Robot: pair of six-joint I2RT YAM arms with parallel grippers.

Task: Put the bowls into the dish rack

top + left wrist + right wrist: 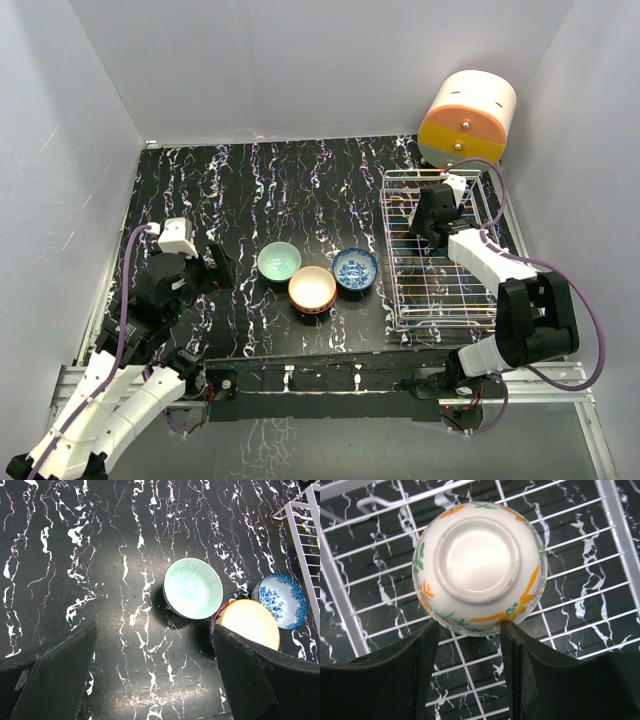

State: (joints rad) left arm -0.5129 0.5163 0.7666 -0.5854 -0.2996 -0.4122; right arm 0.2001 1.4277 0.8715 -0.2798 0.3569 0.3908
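Right wrist view: the cream bowl with orange flower (479,565) shows foot-up over the dish rack (618,530) wires at frame centre, just above the right hand (468,627). That hand's fingers stand half apart at the bowl's lower rim. The bowl is wider than their gap, so nothing is clamped. In the top external view, the mint bowl (279,261), red-orange bowl (312,289) and blue bowl (355,269) sit mid-desk (250,180). The left hand (222,268), wide and empty, is just left of the mint bowl. The blue bowl lies nearest the rack, so it probably suits the right arm.
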